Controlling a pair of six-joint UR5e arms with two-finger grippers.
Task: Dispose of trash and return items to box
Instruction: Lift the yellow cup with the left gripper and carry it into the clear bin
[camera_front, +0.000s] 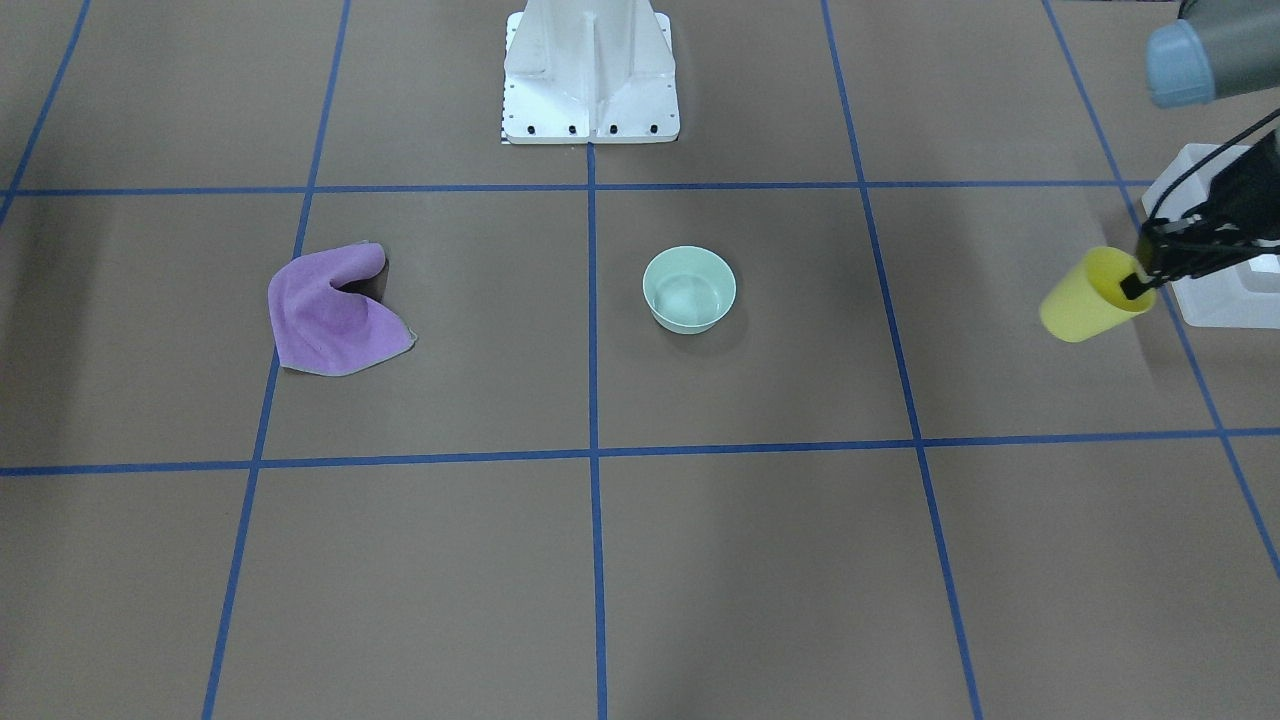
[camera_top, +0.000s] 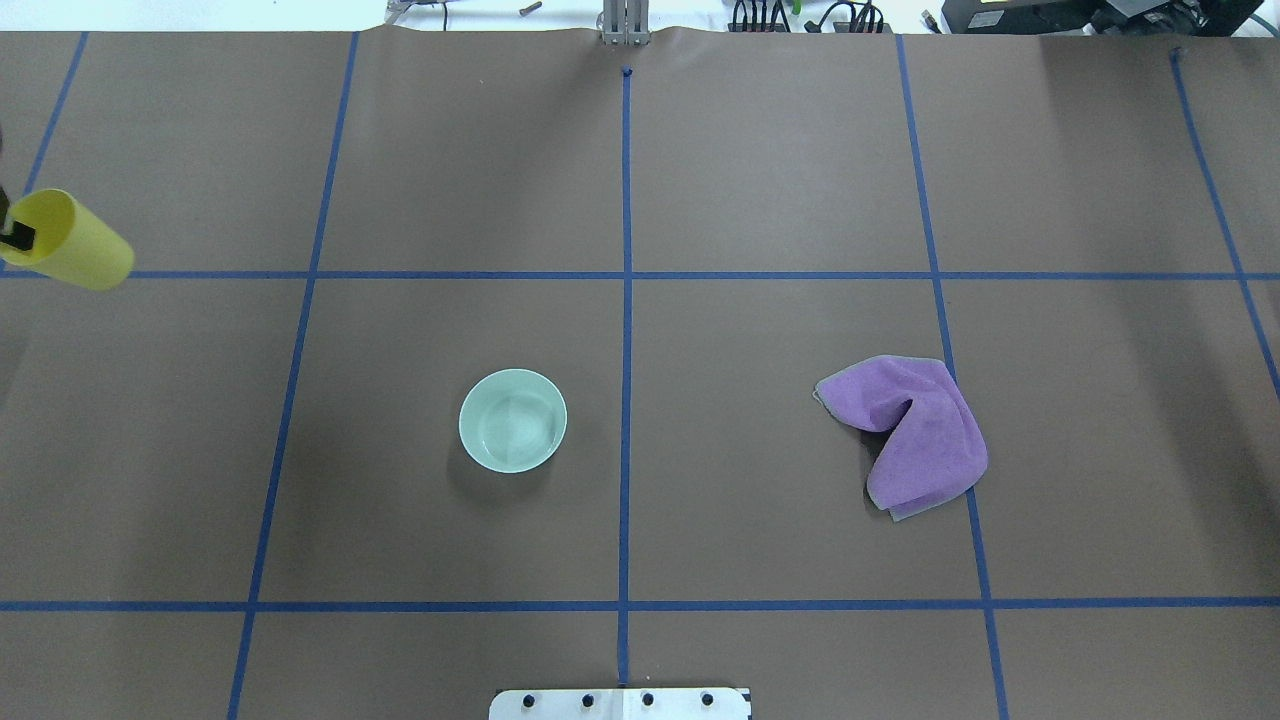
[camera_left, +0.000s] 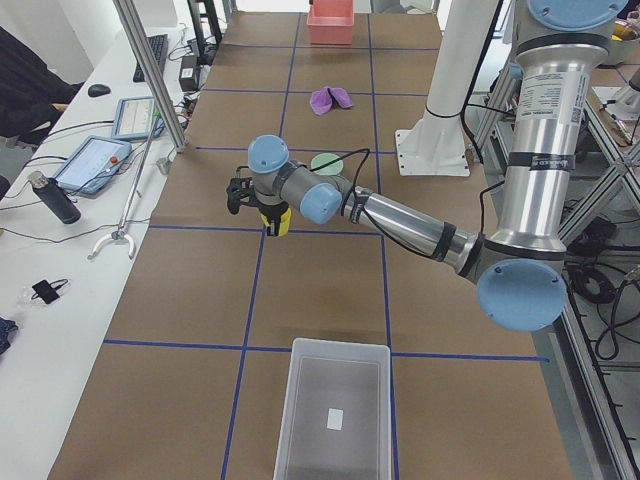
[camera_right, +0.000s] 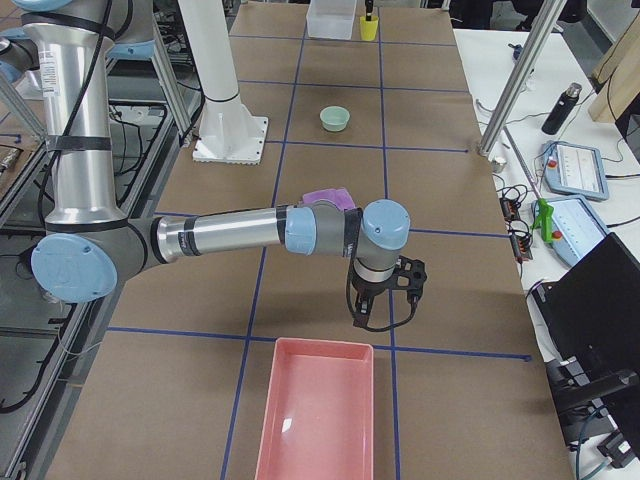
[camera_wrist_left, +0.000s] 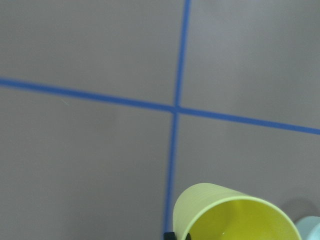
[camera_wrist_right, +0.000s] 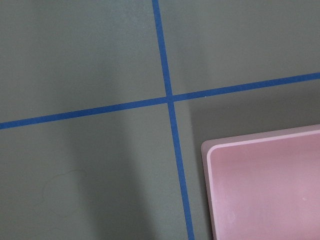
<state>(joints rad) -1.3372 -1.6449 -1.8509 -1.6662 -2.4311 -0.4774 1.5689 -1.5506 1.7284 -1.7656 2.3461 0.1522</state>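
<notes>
Carrying: the left pincer (camera_front: 1138, 285) clamps the yellow cup (camera_front: 1085, 305) by its rim, one finger inside the mouth, with the cup clear of the table.
Box: the box (camera_left: 336, 380) sits lower than this pincer and outboard of it, on the side away from the bowl. Its long axis seems to run along the table, and the left arm is far nearer to it.
Cup axis: roughly upright, mouth at the pincer, base pointing down toward the table.
Bowl: the mint bowl (camera_front: 689, 290) stands upright, well apart inboard.
Cloth: the purple cloth (camera_front: 335, 315) lies farther still.
Right pincer: the right pincer (camera_right: 385, 295) hangs just beside a pink tray (camera_right: 262, 440); it is open.
</notes>
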